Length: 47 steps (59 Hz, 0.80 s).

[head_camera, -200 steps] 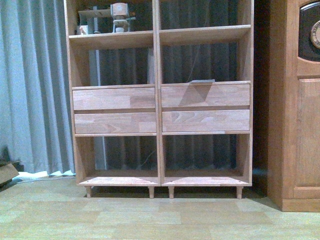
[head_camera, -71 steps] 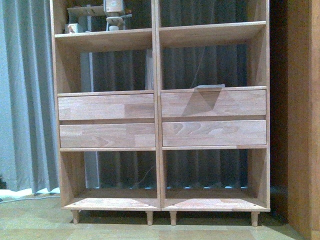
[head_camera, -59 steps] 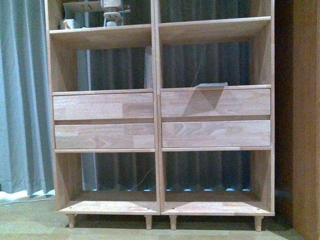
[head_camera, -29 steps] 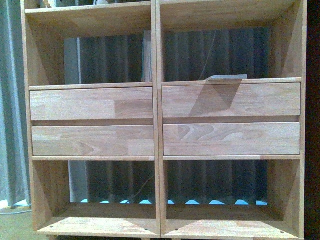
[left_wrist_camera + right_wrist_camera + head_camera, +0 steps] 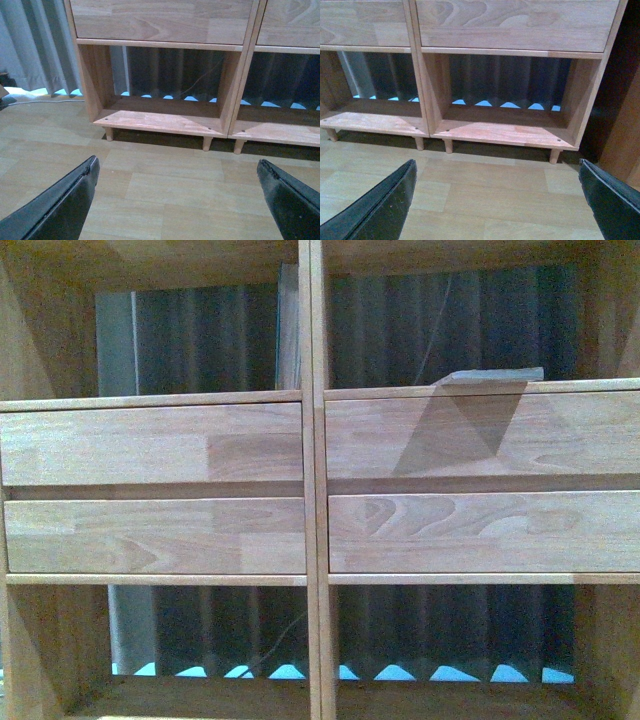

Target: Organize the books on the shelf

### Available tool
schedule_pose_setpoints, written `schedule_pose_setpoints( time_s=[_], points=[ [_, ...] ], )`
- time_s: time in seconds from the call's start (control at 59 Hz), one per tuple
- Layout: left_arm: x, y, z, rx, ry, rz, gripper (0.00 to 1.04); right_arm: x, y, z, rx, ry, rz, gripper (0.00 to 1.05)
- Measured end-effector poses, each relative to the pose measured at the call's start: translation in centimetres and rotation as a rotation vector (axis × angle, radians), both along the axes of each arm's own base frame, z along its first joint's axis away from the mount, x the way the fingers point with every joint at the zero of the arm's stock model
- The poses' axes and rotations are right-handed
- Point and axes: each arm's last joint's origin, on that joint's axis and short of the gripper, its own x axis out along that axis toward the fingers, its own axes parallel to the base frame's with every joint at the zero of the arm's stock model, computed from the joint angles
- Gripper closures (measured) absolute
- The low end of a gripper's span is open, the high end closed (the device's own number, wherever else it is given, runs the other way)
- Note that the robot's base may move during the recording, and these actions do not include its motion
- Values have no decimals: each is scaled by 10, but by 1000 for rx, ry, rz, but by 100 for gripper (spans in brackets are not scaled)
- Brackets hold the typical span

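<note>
The light-wood shelf (image 5: 312, 440) fills the front view, with its four drawer fronts in the middle. One book (image 5: 288, 330) stands upright against the central upright in the left bay above the drawers, showing a pale edge. A thin book (image 5: 490, 375) lies flat on the board above the right drawers; its cover colours do not show. My left gripper (image 5: 176, 162) is open and empty, low over the floor before the shelf's bottom left bay (image 5: 165, 120). My right gripper (image 5: 496, 162) is open and empty before the bottom right bay (image 5: 500, 132).
A grey curtain (image 5: 35, 45) hangs behind and to the left of the shelf. The darker orange-brown cabinet (image 5: 625, 125) stands close to the shelf's right side. The pale wood floor (image 5: 170, 200) lies under both grippers. A thin cable (image 5: 285, 625) hangs behind the lower left bay.
The front view has come much closer to the shelf. The upper board with its objects, the legs, the floor and the cabinet have left the view. The books have not moved.
</note>
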Motion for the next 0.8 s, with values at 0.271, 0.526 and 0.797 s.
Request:
schedule_pose_setpoints(
  time_s=[0.271,0.526,0.797],
  points=[
    [0,0,0,0,0,0,7,0,0,0,0,0,0,7],
    [0,0,0,0,0,0,7,0,0,0,0,0,0,7],
    [0,0,0,0,0,0,7,0,0,0,0,0,0,7]
  ],
)
